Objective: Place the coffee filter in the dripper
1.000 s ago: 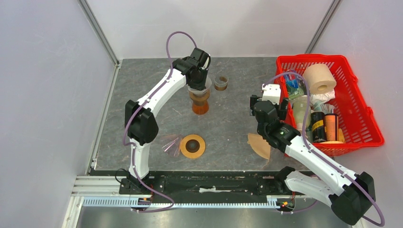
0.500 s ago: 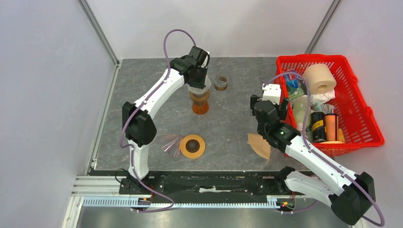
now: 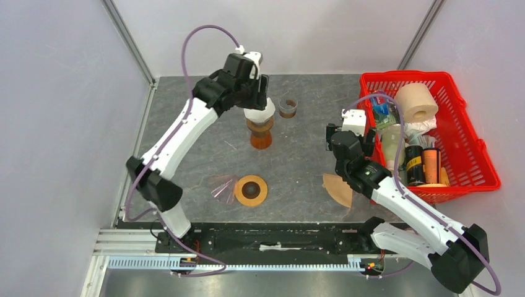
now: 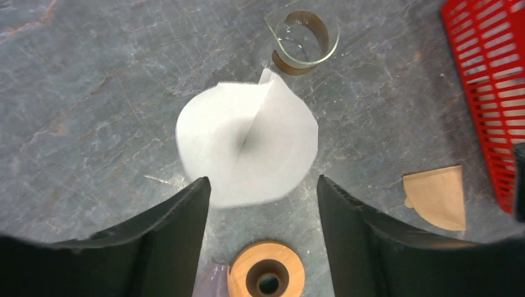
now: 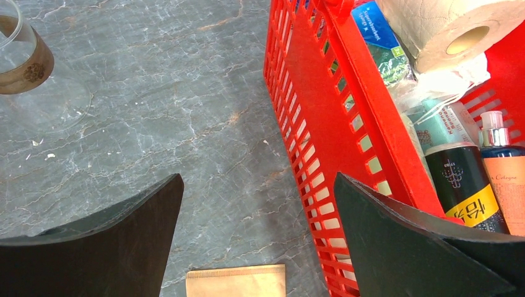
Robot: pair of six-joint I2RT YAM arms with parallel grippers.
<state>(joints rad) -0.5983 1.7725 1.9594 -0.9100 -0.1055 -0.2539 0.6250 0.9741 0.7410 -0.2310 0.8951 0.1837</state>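
Grey, stone-patterned tabletop enclosed by pale walls, with both arms reaching over it. Left gripper [image 4: 263, 182] hangs directly above the white coffee filter [image 4: 247, 151]; its jaws are released and parted, and its two dark fingers [image 4: 179, 216] frame the near edge of the paper without visibly touching it. In the overhead view the filter [image 3: 259, 114] sits opened into a cone in the mouth of the amber dripper [image 3: 260, 137], just below the gripper [image 3: 258, 102]. Just beyond the filter stands a small glass cup [image 4: 301, 38] with a brown band. Nearer the arm bases lies an orange ring [image 4: 266, 278] with a dark central hole. A folded brown paper filter [image 4: 436, 197] lies flat to the right, close to the red basket [image 3: 461, 167], which holds a paper roll and bottles. Right gripper [image 5: 258, 179] is spread wide and holds nothing, over bare tabletop beside the basket wall, well apart from the dripper.
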